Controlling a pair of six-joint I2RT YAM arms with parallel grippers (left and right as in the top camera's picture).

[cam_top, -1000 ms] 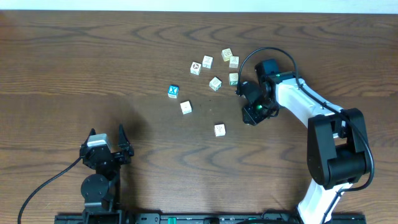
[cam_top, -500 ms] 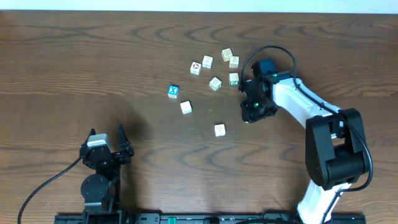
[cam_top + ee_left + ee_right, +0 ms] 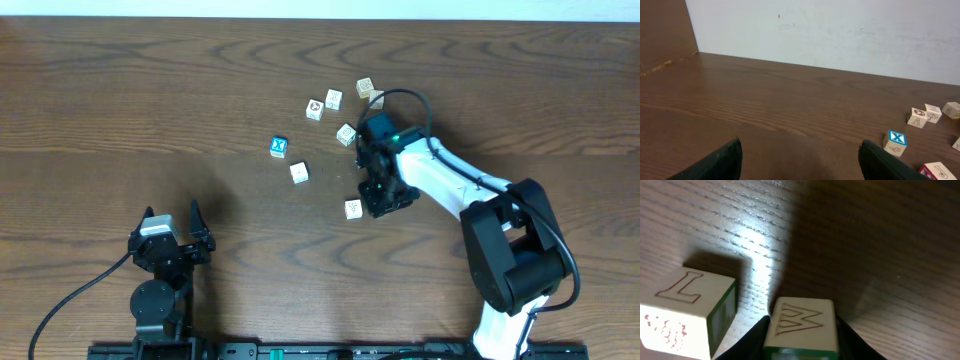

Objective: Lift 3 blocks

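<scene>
The right arm [image 3: 450, 180] has been swung from the cluster's right edge down across the desk [image 3: 150, 120], and the green-faced block seen beside it earlier is now hidden by the arm. In the wrist view the right gripper [image 3: 801, 339] is clamped on a green-edged W block [image 3: 799, 325], just beside an L block [image 3: 687, 307]. No lift is judged under way. Whether the W block is clear of the desk cannot be told, and overhead it is hidden by the arm. The left gripper [image 3: 800, 150] rests spread wide, empty.
</scene>
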